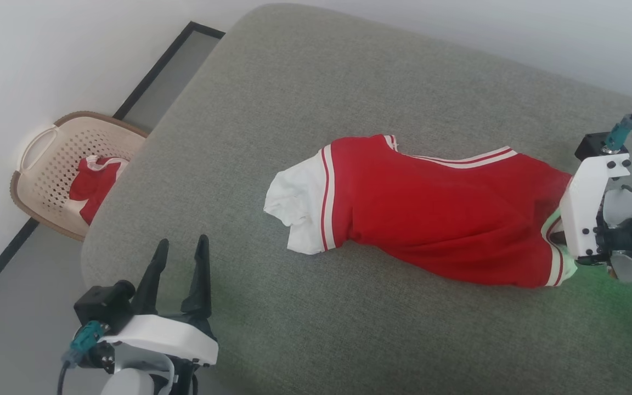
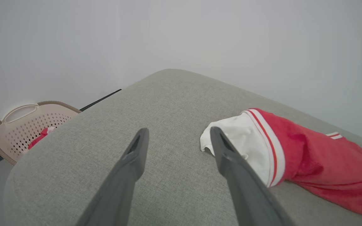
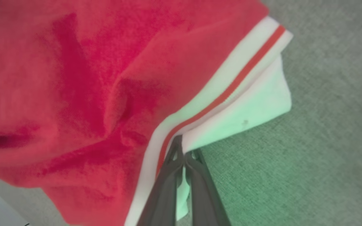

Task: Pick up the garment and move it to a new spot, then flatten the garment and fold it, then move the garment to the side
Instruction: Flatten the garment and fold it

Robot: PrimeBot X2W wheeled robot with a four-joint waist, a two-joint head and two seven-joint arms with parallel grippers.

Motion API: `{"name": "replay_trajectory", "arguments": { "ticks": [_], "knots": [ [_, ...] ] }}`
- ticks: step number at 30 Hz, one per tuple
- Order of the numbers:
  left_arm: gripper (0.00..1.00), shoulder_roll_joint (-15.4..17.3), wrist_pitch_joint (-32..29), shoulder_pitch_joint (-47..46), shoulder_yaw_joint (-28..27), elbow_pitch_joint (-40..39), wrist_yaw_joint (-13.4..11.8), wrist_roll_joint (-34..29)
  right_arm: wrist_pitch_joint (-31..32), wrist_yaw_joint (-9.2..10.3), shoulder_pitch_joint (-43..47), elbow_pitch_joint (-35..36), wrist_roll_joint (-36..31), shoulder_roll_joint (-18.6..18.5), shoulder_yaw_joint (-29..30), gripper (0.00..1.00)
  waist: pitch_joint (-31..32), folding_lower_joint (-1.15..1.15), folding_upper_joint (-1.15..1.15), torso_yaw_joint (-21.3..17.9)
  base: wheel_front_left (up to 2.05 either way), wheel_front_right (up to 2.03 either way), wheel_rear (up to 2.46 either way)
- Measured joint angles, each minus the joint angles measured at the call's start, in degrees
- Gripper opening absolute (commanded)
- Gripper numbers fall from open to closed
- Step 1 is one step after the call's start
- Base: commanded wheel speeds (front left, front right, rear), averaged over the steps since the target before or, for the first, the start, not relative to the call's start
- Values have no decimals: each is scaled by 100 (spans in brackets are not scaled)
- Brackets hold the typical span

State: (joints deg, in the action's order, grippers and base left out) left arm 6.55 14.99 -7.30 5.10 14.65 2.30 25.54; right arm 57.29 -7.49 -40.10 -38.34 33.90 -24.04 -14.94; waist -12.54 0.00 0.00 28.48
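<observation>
On the grey padded surface [image 1: 349,82] the garment [image 1: 431,214] lies bunched lengthwise. Right claw [image 3: 182,150] pinched shut on its striped white sleeve edge; left claw [image 1: 182,240] open, well apart. Judgement: lift slowly so the thin pinch does not slip; left should take the far sleeve.

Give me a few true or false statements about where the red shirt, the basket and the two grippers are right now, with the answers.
1. The right gripper is shut on the garment at its striped trim. True.
2. The left gripper grips the garment too. False: it is open and apart from the cloth.
3. The garment lies in the basket. False: it lies on the grey cushion; the basket holds another red cloth.
4. The basket stands on the floor beside the cushion. True.
</observation>
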Motion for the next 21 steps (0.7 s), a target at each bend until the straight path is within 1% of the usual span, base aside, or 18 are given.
{"name": "replay_trajectory", "arguments": {
  "ticks": [5,6,7,10,16,21],
  "knots": [
    [100,-14,0,13,-187,1,57,-65,-141,-7,41,211,216,-237,-155,0,67,0,0,-119,0,0,0],
    [100,-7,0,21,-226,-5,60,-81,-147,-7,64,264,258,-331,-174,0,83,0,0,-155,0,0,0],
    [100,-7,0,48,-308,-33,79,-92,-198,-5,110,344,363,-506,-174,0,114,0,0,-241,0,0,0],
    [100,-7,0,113,-391,-57,102,-144,-271,-5,157,497,494,-748,-167,0,162,0,0,-381,0,0,0],
    [100,-2,0,153,-523,-108,132,-233,-382,-5,385,672,692,-1227,21,0,247,0,0,-669,0,0,0],
    [100,9,0,232,-594,-121,156,-291,-450,-5,665,719,730,-1588,307,0,327,0,0,-893,0,0,0]
  ]
}}
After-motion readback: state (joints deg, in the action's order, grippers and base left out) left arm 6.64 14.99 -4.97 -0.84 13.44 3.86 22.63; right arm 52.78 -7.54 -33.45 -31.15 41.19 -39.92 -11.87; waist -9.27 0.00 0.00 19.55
